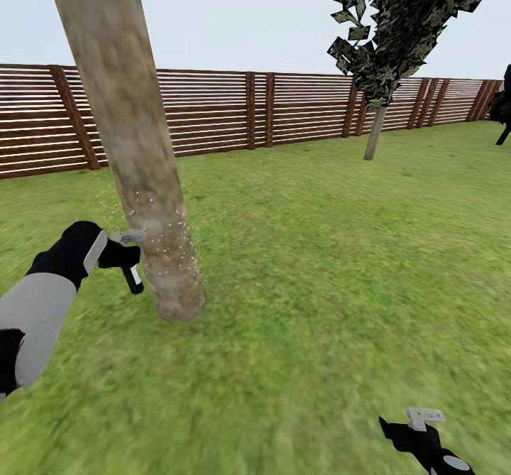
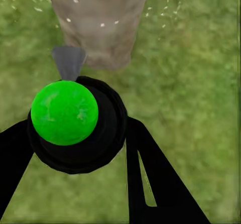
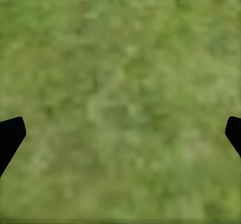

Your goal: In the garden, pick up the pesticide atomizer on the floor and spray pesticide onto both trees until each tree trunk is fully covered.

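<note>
Black spray bottle (image 1: 126,260) clamped in the left end effector (image 1: 113,255), grey trigger head (image 1: 128,236) up top and pointed at the near tree trunk (image 1: 138,148), nozzle just beside the bark. Seen from the left wrist: bottle (image 2: 80,128) held between the two black fingers (image 2: 150,179), green spot (image 2: 64,112) facing the camera, grey nozzle (image 2: 69,62) aimed at the trunk base (image 2: 98,23) right ahead. Tiny white specks scattered over the lower bark and in the air around it at nozzle height. Trunk leaning, mottled grey-brown, not flared where it meets the grass lawn (image 1: 319,269), standing toward the lawn's left side.

Second tree (image 1: 387,42) well apart, far across the lawn near the brown slatted fence (image 1: 234,109), thin trunk under dark ragged foliage. Dark shape (image 1: 501,106) at the far right edge by the fence, too cut off to identify.

Right end effector (image 1: 415,429) low at the near right edge of the lawn, hanging over bare grass, well apart from bottle and trunks. From the right wrist, fingertips (image 3: 10,136) spread wide with nothing but grass (image 3: 120,103) between them.
</note>
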Robot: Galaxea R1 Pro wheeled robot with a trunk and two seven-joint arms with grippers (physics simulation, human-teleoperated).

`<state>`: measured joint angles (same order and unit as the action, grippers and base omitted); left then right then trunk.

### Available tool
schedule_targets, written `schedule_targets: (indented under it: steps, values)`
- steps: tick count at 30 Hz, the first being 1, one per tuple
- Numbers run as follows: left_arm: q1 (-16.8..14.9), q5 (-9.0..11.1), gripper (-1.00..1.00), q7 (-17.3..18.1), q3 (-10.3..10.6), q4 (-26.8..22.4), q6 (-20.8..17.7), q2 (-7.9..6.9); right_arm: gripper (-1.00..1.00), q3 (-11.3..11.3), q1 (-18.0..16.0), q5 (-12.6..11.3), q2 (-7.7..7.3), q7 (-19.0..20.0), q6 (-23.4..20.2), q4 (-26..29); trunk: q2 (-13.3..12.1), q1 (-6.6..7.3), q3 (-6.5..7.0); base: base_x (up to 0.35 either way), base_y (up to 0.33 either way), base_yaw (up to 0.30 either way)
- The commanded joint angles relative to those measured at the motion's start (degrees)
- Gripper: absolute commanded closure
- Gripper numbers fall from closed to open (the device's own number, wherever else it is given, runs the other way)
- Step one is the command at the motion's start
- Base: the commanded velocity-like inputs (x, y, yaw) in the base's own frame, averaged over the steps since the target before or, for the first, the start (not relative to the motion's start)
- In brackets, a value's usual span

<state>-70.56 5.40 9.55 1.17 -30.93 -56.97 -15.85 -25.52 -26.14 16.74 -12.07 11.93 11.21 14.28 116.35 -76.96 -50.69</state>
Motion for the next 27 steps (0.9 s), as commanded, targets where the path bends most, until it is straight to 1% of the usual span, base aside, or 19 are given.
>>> schedule_targets:
  steps: [1, 3, 4, 6, 9, 12, 15, 18, 23, 27]
  values:
    - [-2.0, 0.4, 1.0, -0.2, 0.2, -0.2, -0.7, -0.2, -1.0, -0.5, -0.1, 0.5, 0.02, 0.3, 0.2, 0.0, 0.0, 0.01, -0.05, 0.0, 0.0, 0.0]
    - [-7.0, 0.5, 1.0, -0.1, 0.3, 0.0, -1.0, -0.2, -1.0, -0.5, -0.1, 0.5, 0.02, 0.3, 0.2, 0.0, 0.0, 0.01, -0.05, 0.0, 0.0, 0.0]
    - [-7.4, 0.5, 1.0, -0.1, 0.3, 0.0, -1.1, -0.09, -1.0, -0.5, -0.1, 0.5, 0.02, 0.3, 0.2, 0.0, 0.0, 0.01, -0.05, 0.0, 0.0, 0.0]
    - [-7.0, 0.4, 1.0, -0.1, 0.2, 0.2, -0.9, -0.03, -1.0, -0.5, -0.1, 0.5, 0.02, 0.3, 0.2, 0.0, 0.0, 0.01, -0.05, -0.034, -0.004, 0.0]
    - [-7.0, 0.4, 1.0, -0.1, 0.1, 0.0, -1.0, -0.01, -1.0, -0.5, -0.1, 0.5, 0.02, 0.3, 0.2, 0.0, 0.0, 0.01, -0.05, -0.218, -0.112, 0.0]
    - [-7.0, 0.4, 1.0, -0.2, 0.0, 0.5, -1.0, -0.05, -1.0, -0.5, -0.1, 0.5, 0.02, 0.4, 0.2, 0.0, 0.0, 0.01, -0.05, -0.205, -0.212, 0.0]
    - [-7.0, 0.4, 1.0, -0.2, 0.1, 0.7, -0.9, -0.05, -1.0, -0.5, -0.1, 0.5, 0.02, 0.3, 0.2, 0.0, 0.0, 0.01, -0.05, -0.054, -0.26, 0.0]
    - [-7.0, 0.3, 1.0, -0.6, 0.1, 0.8, -0.9, -0.05, -1.0, -0.5, -0.1, 0.5, 0.02, 0.3, 0.2, 0.0, 0.0, 0.01, -0.05, 0.072, -0.271, 0.045]
    - [-7.0, 0.2, 1.0, -0.8, 0.3, 0.8, -0.9, -0.05, -1.0, -0.5, -0.1, 0.5, 0.02, 0.3, 0.2, 0.0, 0.0, 0.01, -0.05, 0.164, -0.253, 0.141]
    - [-7.0, 0.2, 1.0, -0.8, 0.3, 0.8, -0.9, -0.05, -1.0, -0.5, -0.1, 0.5, 0.02, 0.3, 0.2, 0.0, 0.0, 0.01, -0.05, 0.055, -0.265, 0.016]
